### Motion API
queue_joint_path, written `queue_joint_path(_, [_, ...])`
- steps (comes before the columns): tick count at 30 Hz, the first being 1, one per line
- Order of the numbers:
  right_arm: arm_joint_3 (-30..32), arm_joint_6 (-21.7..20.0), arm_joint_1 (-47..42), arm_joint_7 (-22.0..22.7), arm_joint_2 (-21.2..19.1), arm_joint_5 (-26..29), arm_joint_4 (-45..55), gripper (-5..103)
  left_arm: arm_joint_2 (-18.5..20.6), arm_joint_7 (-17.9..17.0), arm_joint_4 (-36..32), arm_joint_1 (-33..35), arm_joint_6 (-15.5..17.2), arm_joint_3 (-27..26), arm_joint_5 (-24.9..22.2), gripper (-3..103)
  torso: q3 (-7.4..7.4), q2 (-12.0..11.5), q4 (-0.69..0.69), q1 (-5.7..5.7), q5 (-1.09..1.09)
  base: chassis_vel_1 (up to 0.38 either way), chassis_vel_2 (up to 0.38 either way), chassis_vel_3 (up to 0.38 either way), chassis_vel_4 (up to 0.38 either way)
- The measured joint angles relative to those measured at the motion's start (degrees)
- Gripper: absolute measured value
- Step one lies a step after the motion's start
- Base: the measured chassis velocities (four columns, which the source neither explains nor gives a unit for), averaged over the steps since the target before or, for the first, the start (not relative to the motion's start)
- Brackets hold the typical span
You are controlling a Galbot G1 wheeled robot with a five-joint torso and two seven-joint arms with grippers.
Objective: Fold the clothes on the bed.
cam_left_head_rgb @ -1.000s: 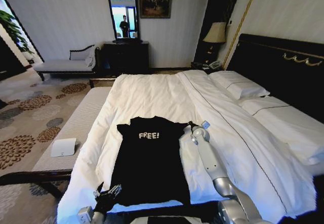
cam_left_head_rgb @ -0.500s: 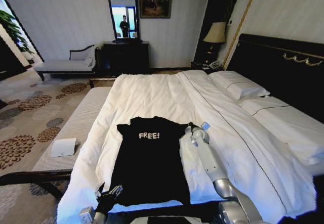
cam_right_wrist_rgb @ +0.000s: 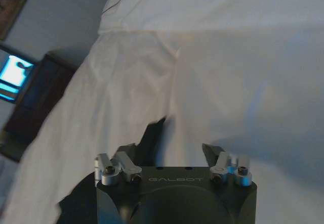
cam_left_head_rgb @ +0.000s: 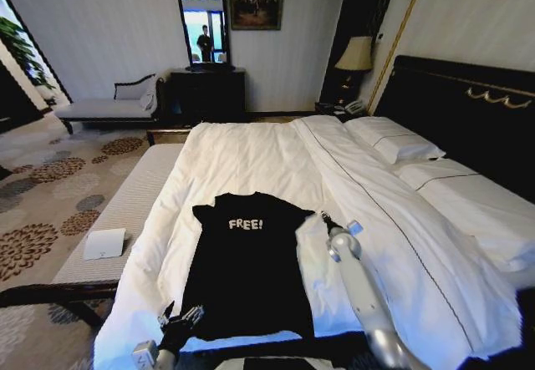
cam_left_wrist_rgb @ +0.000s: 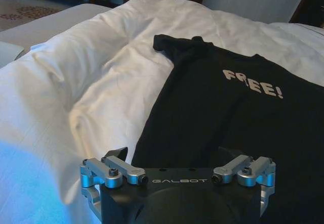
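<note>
The clothes are one black T-shirt [cam_left_head_rgb: 247, 270] with white "FREE!" lettering, lying flat and face up on the bed's white duvet [cam_left_head_rgb: 251, 149]. My left gripper [cam_left_head_rgb: 180, 318] hovers at the shirt's lower left hem corner, near the bed's front edge. In the left wrist view it [cam_left_wrist_rgb: 172, 154] is open over the hem of the shirt [cam_left_wrist_rgb: 217, 107]. My right gripper [cam_left_head_rgb: 324, 217] sits on the duvet just beside the shirt's right sleeve. In the right wrist view it [cam_right_wrist_rgb: 169, 150] is open, with the sleeve's dark tip [cam_right_wrist_rgb: 152, 135] just ahead of the fingers.
A padded bench [cam_left_head_rgb: 134, 203] runs along the bed's left side with a white box [cam_left_head_rgb: 104, 243] on it. Pillows [cam_left_head_rgb: 393, 140] and a dark headboard [cam_left_head_rgb: 468, 111] are on the right. A chaise [cam_left_head_rgb: 109, 107], a dresser [cam_left_head_rgb: 207, 94] and a lamp [cam_left_head_rgb: 355, 53] stand along the far wall.
My right arm has drawn back and to the right, a little away from the sleeve. The left gripper has barely shifted. The shirt lies as before.
</note>
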Motion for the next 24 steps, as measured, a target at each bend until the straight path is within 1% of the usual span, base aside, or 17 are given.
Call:
queue_joint_path(1, [-0.01,-0.16,-0.26,-0.76,0.15,0.68,0.0,80,-0.04,0.0,-0.15,0.09,0.01,-0.02,0.09,100,0.0,0.0,0.01,0.0,0.0,0.0,0.0,0.0,0.0])
queue_joint_path(2, [-0.01,-0.16,-0.26,-0.76,0.15,0.68,0.0,80,-0.04,0.0,-0.15,0.09,0.01,-0.02,0.09,100,0.0,0.0,0.01,0.0,0.0,0.0,0.0,0.0,0.0])
queue_joint_path(4, [-0.29,-0.49,-0.65,-2.82,0.4,1.14,-0.34,89,-0.07,-0.01,-0.43,0.59,-0.03,-0.38,0.12,100,0.01,-0.01,0.0,0.01,0.01,0.0,0.0,0.0,0.0])
queue_joint_path(7, [-0.73,-0.53,-0.62,-4.04,0.68,0.92,-1.13,90,-0.07,0.0,-0.5,1.04,-0.27,-0.83,0.12,100,0.01,-0.01,0.0,0.01,0.01,0.0,0.0,0.0,0.0])
queue_joint_path(9, [-1.1,-0.53,-0.12,-4.74,0.98,0.34,-2.41,79,-0.06,0.01,-0.65,1.28,-0.34,-1.01,0.12,100,0.01,0.0,0.01,0.0,0.01,0.0,0.0,0.0,0.0])
queue_joint_path(11, [-1.24,-0.52,0.13,-4.95,1.05,0.16,-2.88,79,-0.08,0.01,-0.74,1.31,-0.34,-1.05,0.13,100,0.01,0.0,0.01,0.0,0.0,0.0,0.0,0.0,0.0])
queue_joint_path(12, [-1.41,-0.45,0.4,-5.23,1.13,-0.01,-3.36,74,-0.12,0.01,-0.83,1.32,-0.34,-1.09,0.12,100,0.01,0.0,0.01,0.0,0.0,0.0,0.0,0.0,0.0])
queue_joint_path(13, [-1.61,-0.34,0.71,-5.66,1.24,-0.29,-3.95,74,-0.15,0.01,-0.94,1.32,-0.3,-1.15,0.13,100,0.01,0.0,0.01,0.01,0.0,0.0,0.0,0.0,0.0])
queue_joint_path(14, [-1.75,-0.28,0.98,-6.07,1.31,-0.58,-4.51,63,-0.16,0.01,-0.99,1.31,-0.27,-1.22,0.13,100,0.01,0.0,0.01,0.01,0.0,0.0,0.0,0.0,0.0])
queue_joint_path(15, [-1.85,-0.22,1.19,-6.41,1.37,-0.88,-5.03,57,-0.16,0.01,-1.04,1.31,-0.25,-1.29,0.12,100,0.01,0.0,0.01,0.01,0.01,0.0,0.0,0.0,0.0])
queue_joint_path(16, [-1.85,-0.22,1.19,-6.41,1.37,-0.88,-5.03,57,-0.16,0.01,-1.04,1.31,-0.25,-1.29,0.12,100,0.01,0.0,0.01,0.01,0.01,0.0,0.0,0.0,0.0])
queue_joint_path(17, [-1.97,-0.07,1.46,-6.82,1.48,-1.24,-5.66,52,-0.12,0.01,-1.06,1.34,-0.22,-1.37,0.12,100,0.01,-0.01,0.01,0.02,0.01,0.0,0.0,0.0,0.0])
queue_joint_path(18, [-2.05,0.02,1.77,-7.07,1.56,-1.39,-6.18,52,-0.1,0.01,-1.06,1.38,-0.19,-1.44,0.11,100,0.01,-0.01,0.01,0.02,0.01,0.0,0.0,0.0,0.0])
queue_joint_path(19, [-2.09,0.04,1.98,-7.2,1.63,-1.46,-6.5,46,-0.06,0.0,-1.06,1.4,-0.16,-1.5,0.09,100,0.01,-0.01,0.01,0.02,0.01,0.0,0.0,0.0,0.0])
queue_joint_path(21, [-2.22,0.04,2.21,-7.36,1.69,-1.6,-6.9,46,-0.03,0.0,-1.06,1.42,-0.13,-1.56,0.09,100,0.01,-0.01,0.01,0.02,0.0,0.0,0.0,0.0,0.0])
queue_joint_path(22, [-2.42,0.05,2.42,-7.56,1.77,-1.96,-7.4,35,0.01,0.0,-1.07,1.44,-0.08,-1.66,0.05,100,0.01,-0.01,0.01,0.02,0.0,0.0,0.0,0.0,0.0])
queue_joint_path(24, [-2.7,0.13,2.77,-7.9,1.93,-2.69,-8.38,24,0.08,-0.01,-1.14,1.44,-0.04,-1.82,-0.06,100,0.01,-0.01,0.01,0.02,0.01,0.0,0.0,0.0,0.0])
